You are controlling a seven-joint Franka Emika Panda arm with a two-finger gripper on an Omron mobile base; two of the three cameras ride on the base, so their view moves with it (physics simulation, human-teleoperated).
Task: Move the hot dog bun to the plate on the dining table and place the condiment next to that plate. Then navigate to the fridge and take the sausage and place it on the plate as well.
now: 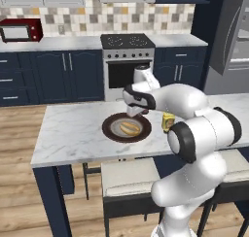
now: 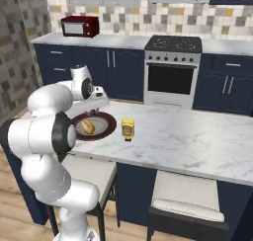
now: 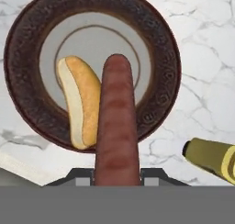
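I see a veined marble table [image 3: 202, 58], rough-textured dark plate [image 3: 158, 30] rim, matt bun [image 3: 82, 103], smooth ridged sausage [image 3: 117, 126], glossy bottle [image 3: 213, 159]

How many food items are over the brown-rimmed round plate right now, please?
2: the tan oblong hot dog bun lies on the brown-rimmed plate; the red-brown sausage is held in the gripper above it.
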